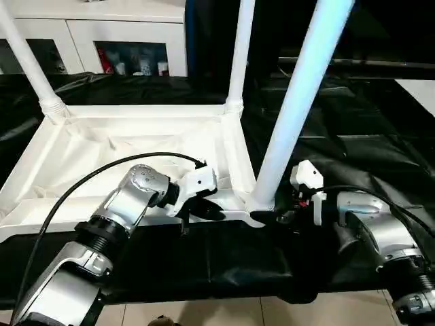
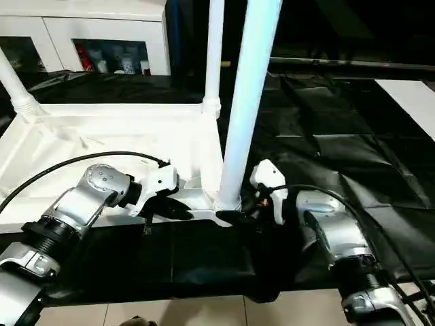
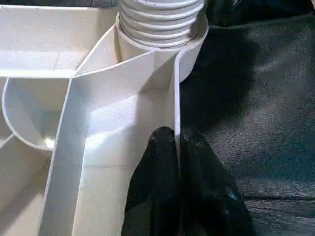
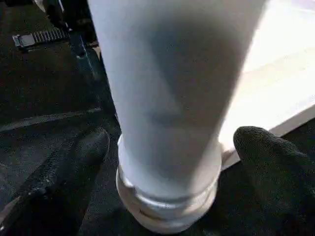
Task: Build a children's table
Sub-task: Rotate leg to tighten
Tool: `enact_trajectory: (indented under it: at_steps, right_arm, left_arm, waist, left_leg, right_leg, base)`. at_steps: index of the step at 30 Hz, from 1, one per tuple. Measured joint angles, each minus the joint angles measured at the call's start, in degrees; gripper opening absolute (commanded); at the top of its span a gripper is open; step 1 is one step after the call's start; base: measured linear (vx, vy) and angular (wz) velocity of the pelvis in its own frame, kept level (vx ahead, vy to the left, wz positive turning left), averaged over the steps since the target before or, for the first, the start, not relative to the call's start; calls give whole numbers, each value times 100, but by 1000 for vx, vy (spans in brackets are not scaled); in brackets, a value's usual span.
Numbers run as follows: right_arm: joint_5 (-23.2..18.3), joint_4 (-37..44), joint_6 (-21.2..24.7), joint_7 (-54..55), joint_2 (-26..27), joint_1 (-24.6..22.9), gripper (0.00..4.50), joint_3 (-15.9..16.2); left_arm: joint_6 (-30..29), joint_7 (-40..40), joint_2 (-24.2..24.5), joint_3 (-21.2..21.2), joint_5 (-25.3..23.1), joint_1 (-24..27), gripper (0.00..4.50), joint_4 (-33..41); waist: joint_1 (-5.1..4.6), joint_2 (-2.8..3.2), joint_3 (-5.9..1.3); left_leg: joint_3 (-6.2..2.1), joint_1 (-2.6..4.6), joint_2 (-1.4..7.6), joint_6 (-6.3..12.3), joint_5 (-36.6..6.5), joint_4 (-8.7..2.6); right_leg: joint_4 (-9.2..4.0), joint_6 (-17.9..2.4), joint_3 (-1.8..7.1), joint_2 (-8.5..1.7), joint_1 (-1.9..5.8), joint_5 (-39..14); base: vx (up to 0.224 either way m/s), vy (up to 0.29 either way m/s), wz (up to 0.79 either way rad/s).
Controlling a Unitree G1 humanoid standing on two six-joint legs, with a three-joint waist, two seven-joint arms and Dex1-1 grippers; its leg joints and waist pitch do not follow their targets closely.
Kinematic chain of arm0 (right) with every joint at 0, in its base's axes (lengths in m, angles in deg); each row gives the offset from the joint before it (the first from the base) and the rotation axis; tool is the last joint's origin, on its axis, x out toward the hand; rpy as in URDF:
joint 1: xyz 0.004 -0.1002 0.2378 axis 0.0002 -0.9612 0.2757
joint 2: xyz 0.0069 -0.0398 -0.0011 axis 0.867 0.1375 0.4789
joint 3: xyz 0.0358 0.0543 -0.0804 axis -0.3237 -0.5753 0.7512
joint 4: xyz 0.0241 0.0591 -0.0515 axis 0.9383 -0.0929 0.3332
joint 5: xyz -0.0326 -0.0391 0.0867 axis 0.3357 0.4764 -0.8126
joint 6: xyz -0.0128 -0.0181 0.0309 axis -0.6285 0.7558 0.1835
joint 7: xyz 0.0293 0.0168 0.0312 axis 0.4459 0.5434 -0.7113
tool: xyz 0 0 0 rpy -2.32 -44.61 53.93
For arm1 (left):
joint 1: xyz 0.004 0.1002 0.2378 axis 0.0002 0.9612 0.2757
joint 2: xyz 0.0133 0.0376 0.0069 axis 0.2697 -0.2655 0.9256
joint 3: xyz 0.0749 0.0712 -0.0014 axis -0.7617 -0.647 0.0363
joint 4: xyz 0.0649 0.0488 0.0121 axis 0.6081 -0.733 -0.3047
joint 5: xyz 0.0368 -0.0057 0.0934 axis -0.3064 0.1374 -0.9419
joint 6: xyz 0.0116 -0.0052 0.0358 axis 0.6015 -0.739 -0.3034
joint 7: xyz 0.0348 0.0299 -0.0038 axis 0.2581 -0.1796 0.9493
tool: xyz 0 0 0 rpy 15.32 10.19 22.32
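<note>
Cloth (image 1: 353, 149): black, covers work table. Tabletop (image 1: 136, 146) lies upside down on cloth, ribbed side up, filling left half of head view.

Three legs stand in corner sockets: far-left leg (image 1: 27, 61) at 10 o'clock, far-right leg (image 1: 239, 54) at 12, near-right leg (image 1: 299, 102) biggest, rising from near-right corner.

Left gripper (image 1: 204, 210) at near rim, at 9 o'clock from near-right leg; fingers (image 3: 162, 187) pinch rim wall.

Right gripper (image 1: 272, 217) at 3 o'clock side of near-right leg base; fingers (image 4: 83, 152) spread either side of leg, contact not clear.
</note>
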Motion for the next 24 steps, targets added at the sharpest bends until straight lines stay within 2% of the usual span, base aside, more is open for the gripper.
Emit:
enact_trajectory:
  at_steps: [3,5,8,10,15,24]
  right_arm:
    - [13,-42,-75,22,33,34,404,23]
    - [20,-91,-117,33,79,69,374,23]
    - [24,-191,-159,40,144,97,364,22]
    - [30,-260,-187,44,172,98,330,25]
    - [78,-326,-251,30,190,104,286,57]
    - [98,-605,-362,184,338,162,269,-1]
  left_arm:
    - [0,1,-2,0,-3,1,0,8]
    - [0,10,-1,0,-11,1,0,8]
    - [0,12,2,0,-19,2,0,7]
    - [0,13,2,-1,-21,4,0,7]
    - [0,25,-3,-8,-50,4,0,6]
    - [-33,158,-56,-7,-69,15,0,-13]
  waist:
    - [9,-1,0]
    - [7,-4,3]
    - [9,-5,3]
    - [8,-5,3]
    - [6,-5,3]
    - [-28,-12,-1]
  left_leg:
    - [0,-1,0,0,0,10]
    - [0,-1,1,0,0,18]
    - [-2,1,2,0,0,30]
    - [-3,0,2,0,0,34]
    - [-3,1,2,0,0,39]
    - [-5,6,3,0,0,49]
  right_leg:
    - [8,0,3,0,0,0]
    - [20,1,5,-1,-2,-1]
    - [37,3,7,-1,-2,-2]
    - [42,3,7,-1,-2,-2]
    - [47,3,9,-1,-2,-2]
    - [56,2,10,-1,0,-1]
  base:
    - [0,0,0]
    - [0,0,0]
    - [0,0,0]
    - [0,0,0]
    - [0,0,0]
    - [0,0,0]
